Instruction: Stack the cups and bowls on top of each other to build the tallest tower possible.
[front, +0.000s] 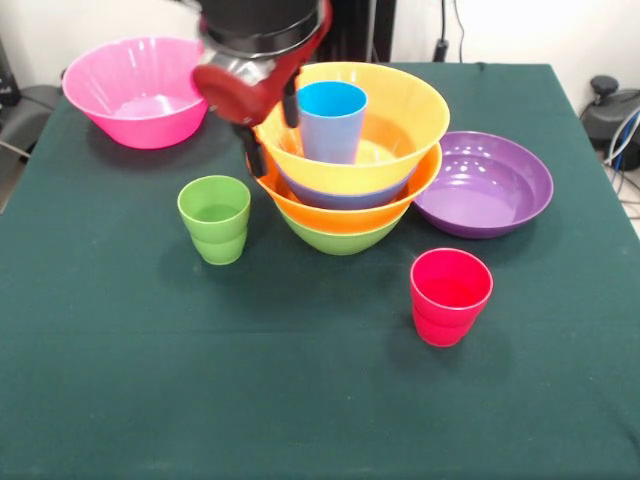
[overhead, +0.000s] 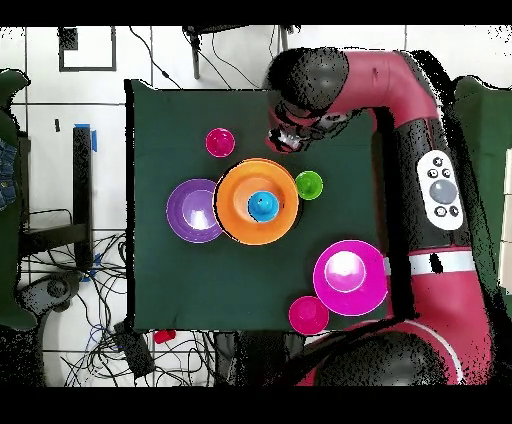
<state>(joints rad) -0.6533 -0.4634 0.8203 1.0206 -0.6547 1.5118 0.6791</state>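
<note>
The tower stands mid-table: a green bowl (front: 340, 238) at the base, then an orange bowl (front: 345, 212), a blue bowl (front: 330, 193) and a yellow bowl (front: 385, 125) on top, with the light blue cup (front: 332, 120) upright inside it. In the overhead view the tower (overhead: 240, 205) shows as orange rims around the light blue cup (overhead: 263, 206). My gripper (front: 271, 128) is open in the air in front of the tower, both fingers outside the top bowl. The green cup (front: 215, 218) stands left of the tower. The red cup (front: 450, 295) stands front right.
The wide purple bowl (front: 500, 185) touches the tower's right side. The large pink bowl (front: 135, 95) sits at the far left corner. In the overhead view a small red bowl (overhead: 308, 315) lies near the robot's base beside the pink bowl (overhead: 350, 277).
</note>
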